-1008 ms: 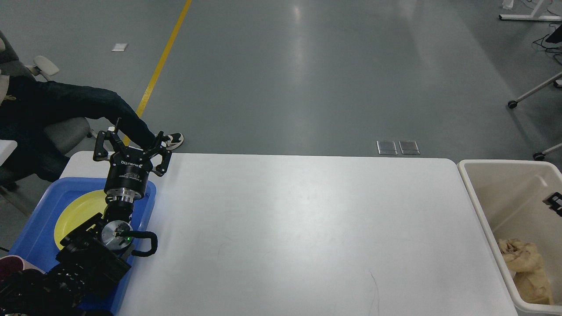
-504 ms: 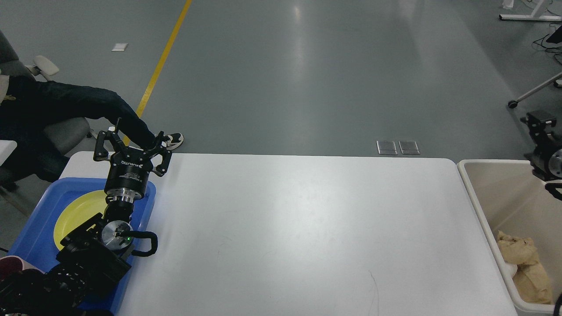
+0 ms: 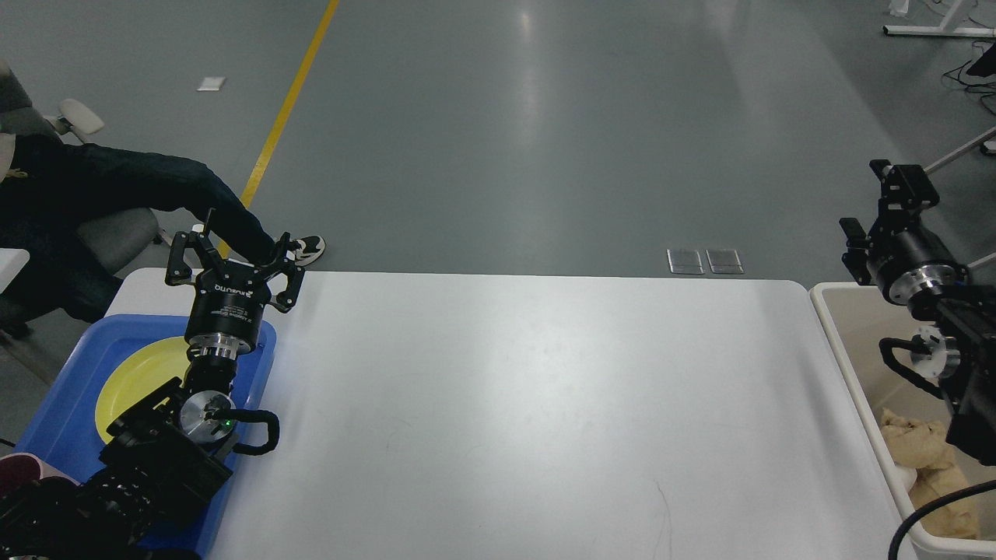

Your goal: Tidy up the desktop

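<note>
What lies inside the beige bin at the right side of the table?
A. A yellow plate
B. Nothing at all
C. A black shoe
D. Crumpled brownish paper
D: the beige bin holds crumpled brownish paper near its bottom, partly hidden behind the right arm; the yellow plate lies in the blue tray instead.

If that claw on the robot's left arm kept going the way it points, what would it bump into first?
Probably the seated person's leg, just beyond the open left gripper; depth is unclear, so it might pass by.

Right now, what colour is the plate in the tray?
Yellow: the plate lies in the blue tray, seen in the head view.
</note>
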### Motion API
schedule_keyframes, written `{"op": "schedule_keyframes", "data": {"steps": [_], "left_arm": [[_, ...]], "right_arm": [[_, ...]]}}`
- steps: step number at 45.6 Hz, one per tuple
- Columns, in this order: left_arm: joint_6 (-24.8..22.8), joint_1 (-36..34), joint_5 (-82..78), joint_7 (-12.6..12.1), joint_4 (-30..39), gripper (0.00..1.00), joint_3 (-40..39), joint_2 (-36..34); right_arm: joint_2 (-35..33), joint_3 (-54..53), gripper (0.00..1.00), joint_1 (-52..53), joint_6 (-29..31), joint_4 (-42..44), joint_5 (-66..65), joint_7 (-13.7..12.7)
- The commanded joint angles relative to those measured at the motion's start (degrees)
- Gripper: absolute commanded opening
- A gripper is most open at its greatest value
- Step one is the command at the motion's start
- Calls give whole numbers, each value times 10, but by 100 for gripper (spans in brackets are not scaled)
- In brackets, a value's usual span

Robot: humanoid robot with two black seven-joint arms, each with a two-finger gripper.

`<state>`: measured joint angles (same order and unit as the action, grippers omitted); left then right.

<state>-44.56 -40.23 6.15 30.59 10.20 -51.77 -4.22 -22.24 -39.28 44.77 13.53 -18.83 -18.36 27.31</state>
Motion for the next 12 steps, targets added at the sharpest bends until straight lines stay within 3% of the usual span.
{"op": "schedule_keyframes", "data": {"steps": [1,12], "left_arm": [[0,0,0,0,0,97,0,0],[0,0,0,0,0,97,0,0]], "right_arm": [[13,-53,100,-14,-1,-54,0,0],[48,-108,100,-14,-7,-52,0,0]]}}
